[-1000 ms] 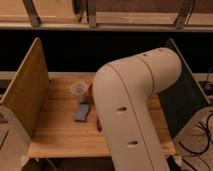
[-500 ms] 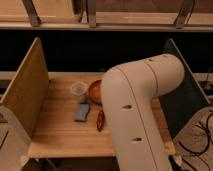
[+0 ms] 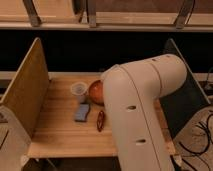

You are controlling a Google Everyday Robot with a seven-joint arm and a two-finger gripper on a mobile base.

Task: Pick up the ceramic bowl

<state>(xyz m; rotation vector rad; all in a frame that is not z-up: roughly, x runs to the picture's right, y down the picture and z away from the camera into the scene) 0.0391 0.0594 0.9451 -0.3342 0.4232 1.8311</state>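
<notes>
The ceramic bowl (image 3: 95, 91) is a glossy reddish-orange round bowl on the wooden table (image 3: 55, 131), near the middle. Its right part is hidden behind my big white arm (image 3: 142, 107). A small translucent whitish cup (image 3: 78, 90) stands just left of the bowl. A flat blue-grey pad (image 3: 82, 112) lies in front of the cup. My gripper is not in view; the arm's white housing fills the right middle of the picture and hides whatever is past it.
A thin dark-red elongated object (image 3: 100, 120) lies on the table in front of the bowl. Upright wooden panels stand at the table's left (image 3: 27, 92) and a dark one at the right (image 3: 182, 95). A dark shelf runs behind.
The white arm has shifted to the right over the second, uncovering the bowl, which was hidden behind it at first.
</notes>
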